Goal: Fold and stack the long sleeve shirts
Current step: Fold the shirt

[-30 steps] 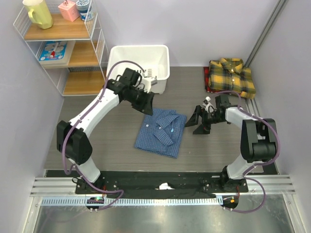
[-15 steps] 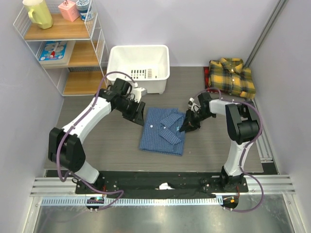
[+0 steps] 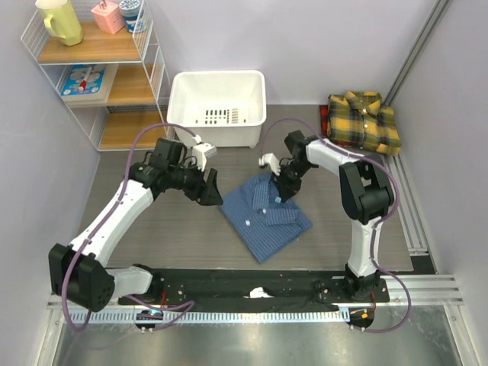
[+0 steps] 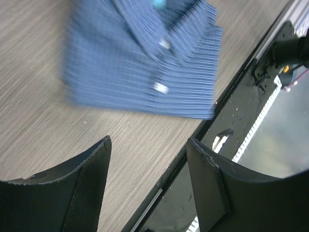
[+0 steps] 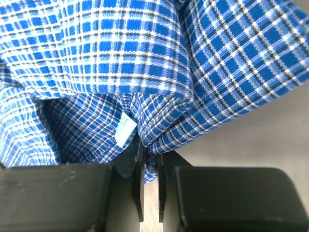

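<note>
Swung round since a second ago, the blue shirt [image 3: 268, 219] now lies folded and askew at the middle of the desk [image 3: 175, 232]. The right gripper [image 3: 280, 191] is pinched narrow on cloth beside its collar. The left gripper [image 3: 210, 192] hangs just left of the shirt, jaws spread wide, holding nothing. The yellow plaid shirt [image 3: 364, 120] lies folded at the far right corner.

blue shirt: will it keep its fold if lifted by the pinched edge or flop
Probably floppy: the blue shirt is thin cloth, creasing softly where the right fingers pinch it. Lifted from that one edge, the fold would likely sag open. It looks light, so it should drag easily over the table.
</note>
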`<state>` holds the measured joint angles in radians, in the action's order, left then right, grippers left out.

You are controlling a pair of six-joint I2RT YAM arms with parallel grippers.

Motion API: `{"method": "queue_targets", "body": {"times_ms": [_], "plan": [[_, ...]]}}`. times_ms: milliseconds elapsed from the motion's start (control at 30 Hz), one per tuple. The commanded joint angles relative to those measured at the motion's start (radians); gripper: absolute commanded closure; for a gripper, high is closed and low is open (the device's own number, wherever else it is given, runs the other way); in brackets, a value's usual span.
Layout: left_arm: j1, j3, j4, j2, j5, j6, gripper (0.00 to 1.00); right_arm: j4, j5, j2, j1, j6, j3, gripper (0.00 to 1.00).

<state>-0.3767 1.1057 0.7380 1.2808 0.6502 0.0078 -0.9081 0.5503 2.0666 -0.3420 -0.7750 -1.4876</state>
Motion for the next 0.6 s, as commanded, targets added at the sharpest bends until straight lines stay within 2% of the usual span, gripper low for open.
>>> {"method": "queue_targets", "body": {"times_ms": [0,33,133,167,200,233,267,400,533,567], "plan": [[0.035,-0.050,-0.072,-0.101,-0.001,-0.061,0.34,-0.066,-0.202,-0.057,-0.040,-0.578,0.220,0.86],[0.038,-0.058,-0.072,-0.112,-0.007,-0.065,0.34,-0.046,-0.208,-0.078,-0.043,-0.692,0.236,0.86],[0.044,-0.104,-0.069,-0.136,-0.020,-0.075,0.28,-0.018,-0.176,-0.057,-0.063,-0.812,0.190,0.85],[0.047,-0.113,-0.074,-0.138,-0.021,-0.083,0.26,-0.018,-0.156,-0.039,-0.069,-0.813,0.100,0.84],[0.048,-0.128,-0.083,-0.132,-0.017,-0.095,0.25,-0.024,-0.118,-0.020,-0.089,-0.802,0.042,0.78],[0.048,-0.133,-0.089,-0.126,-0.005,-0.097,0.23,-0.041,-0.101,0.022,-0.097,-0.755,-0.018,0.70],[0.048,-0.138,-0.098,-0.117,0.003,-0.100,0.23,-0.054,-0.087,0.038,-0.103,-0.724,-0.139,0.67],[0.048,-0.150,-0.187,-0.060,0.035,-0.108,0.26,-0.107,-0.018,0.027,-0.103,-0.639,-0.301,0.46],[0.042,-0.132,-0.325,0.049,0.114,-0.028,0.30,-0.083,0.022,-0.077,-0.062,-0.480,-0.301,0.41],[0.023,-0.116,-0.333,0.076,0.117,0.010,0.31,-0.081,0.037,-0.112,-0.046,-0.366,-0.298,0.41]]}}
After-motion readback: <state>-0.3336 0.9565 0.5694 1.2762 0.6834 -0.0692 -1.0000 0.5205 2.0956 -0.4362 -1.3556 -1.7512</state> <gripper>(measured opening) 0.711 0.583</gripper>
